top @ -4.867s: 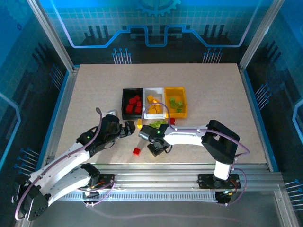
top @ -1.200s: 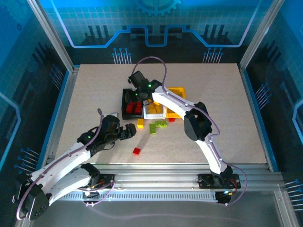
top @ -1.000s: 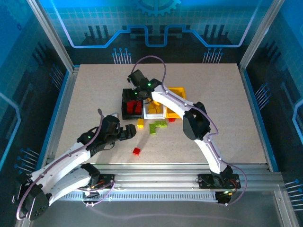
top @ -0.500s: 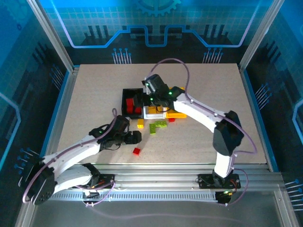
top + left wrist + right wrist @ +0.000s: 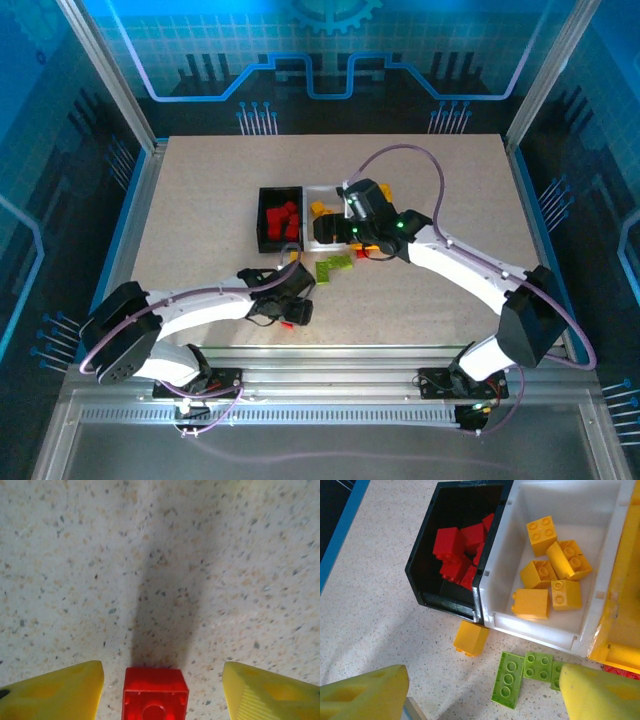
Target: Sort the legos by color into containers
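**Left gripper straddles a loose red brick; right gripper wide above the bins**

Your left gripper (image 5: 294, 308) is down at the speckled tabletop (image 5: 75, 555) with its yellow fingers (image 5: 55, 692) partly spread. A small red plastic brick (image 5: 155, 694) sits between them. A strip of table shows on each side of it, so neither finger touches it and nothing is gripped.

You have open table ahead of those fingers. From above, this gripper sits close to the table's near edge, with free surface to its left.

Your right gripper (image 5: 332, 229) hangs over the near end of the bins, its fingers (image 5: 365, 695) set wide and holding nothing. Below it, the black plastic bin (image 5: 420, 570) holds red bricks (image 5: 452, 545). The white plastic bin (image 5: 530, 626) pressed against it holds yellow-orange bricks (image 5: 537, 575), and the yellow plastic bin (image 5: 620, 580) stands on the white bin's far side.

Just outside the near walls lie a loose orange brick (image 5: 471, 639) and three lime green bricks (image 5: 507, 679). They are well apart from the red brick.
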Controlling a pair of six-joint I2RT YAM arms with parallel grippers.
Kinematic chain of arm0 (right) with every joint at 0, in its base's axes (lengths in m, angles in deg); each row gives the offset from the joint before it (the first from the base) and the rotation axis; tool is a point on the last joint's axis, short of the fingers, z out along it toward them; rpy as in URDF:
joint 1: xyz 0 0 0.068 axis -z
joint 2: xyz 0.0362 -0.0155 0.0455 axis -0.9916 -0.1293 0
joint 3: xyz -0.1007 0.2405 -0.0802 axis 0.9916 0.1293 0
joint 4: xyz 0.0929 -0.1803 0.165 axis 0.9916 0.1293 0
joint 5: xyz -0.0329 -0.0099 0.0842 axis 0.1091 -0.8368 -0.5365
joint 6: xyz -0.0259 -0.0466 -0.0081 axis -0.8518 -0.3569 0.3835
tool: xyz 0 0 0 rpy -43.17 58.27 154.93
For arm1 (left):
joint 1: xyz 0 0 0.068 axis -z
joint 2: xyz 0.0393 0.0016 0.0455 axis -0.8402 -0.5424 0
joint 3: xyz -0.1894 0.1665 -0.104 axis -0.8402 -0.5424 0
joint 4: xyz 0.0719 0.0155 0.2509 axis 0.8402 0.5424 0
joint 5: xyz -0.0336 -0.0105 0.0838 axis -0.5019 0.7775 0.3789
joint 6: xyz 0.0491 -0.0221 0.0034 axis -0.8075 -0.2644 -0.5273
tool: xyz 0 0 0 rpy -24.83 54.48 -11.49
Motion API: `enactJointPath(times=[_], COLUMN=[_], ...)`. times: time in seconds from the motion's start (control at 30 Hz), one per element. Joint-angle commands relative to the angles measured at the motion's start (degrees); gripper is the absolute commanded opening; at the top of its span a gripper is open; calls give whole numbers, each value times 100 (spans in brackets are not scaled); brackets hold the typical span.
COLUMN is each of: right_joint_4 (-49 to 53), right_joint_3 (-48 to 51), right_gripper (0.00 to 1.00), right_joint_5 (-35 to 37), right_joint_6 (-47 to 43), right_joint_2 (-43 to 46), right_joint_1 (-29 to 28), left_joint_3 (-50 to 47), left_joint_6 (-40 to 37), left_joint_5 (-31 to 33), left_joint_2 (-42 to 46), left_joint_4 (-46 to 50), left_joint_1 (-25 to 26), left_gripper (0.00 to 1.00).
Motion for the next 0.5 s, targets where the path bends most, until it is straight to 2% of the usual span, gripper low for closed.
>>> enactJointPath(times=[0.0,0.07,0.23,0.47], right_joint_4=[-270,-293,-359,-383], right_joint_3=[150,212,329,452], right_gripper=[81,81,81,82], right_joint_5=[36,20,-10,-34], right_joint_6=[75,81,127,155], right_joint_2=[179,212,318,450], right_joint_1=[75,100,239,377], left_joint_3=[49,-59,-38,61], left_joint_6=[259,362,379,362], left_joint_5=[412,381,382,548], left_joint_2=[-53,-65,-268,-418], left_joint_4=[427,335,292,342], left_joint_1=[239,340,445,493], left_gripper=[63,61,47,35])
